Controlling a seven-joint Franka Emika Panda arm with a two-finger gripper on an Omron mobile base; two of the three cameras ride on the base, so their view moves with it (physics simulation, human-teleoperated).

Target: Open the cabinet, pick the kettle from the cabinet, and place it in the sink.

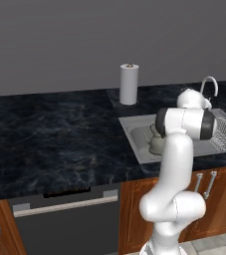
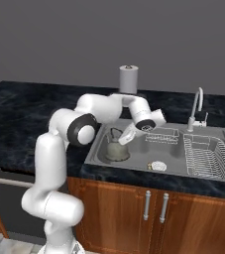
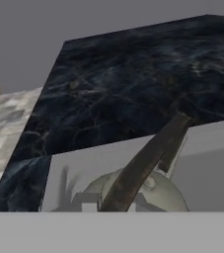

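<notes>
The grey-green kettle (image 2: 116,151) sits low in the left part of the steel sink (image 2: 153,149). My gripper (image 2: 125,138) reaches down from the right and is shut on the kettle's thin dark arched handle (image 3: 143,163). The hand view has that handle running up from the bottom middle, with the kettle's lid and body (image 3: 172,195) beneath and the sink's grey wall (image 3: 84,168) behind. From the left base view my forearm covers most of the kettle (image 1: 157,144) in the sink (image 1: 134,132). The cabinet is in view below the counter.
A white paper-towel roll (image 2: 128,79) stands on the dark marble counter (image 1: 50,134) behind the sink. The chrome faucet (image 2: 197,104) rises at the back right and a wire dish rack (image 2: 205,156) fills the sink's right side. Wooden doors (image 2: 134,208) are below.
</notes>
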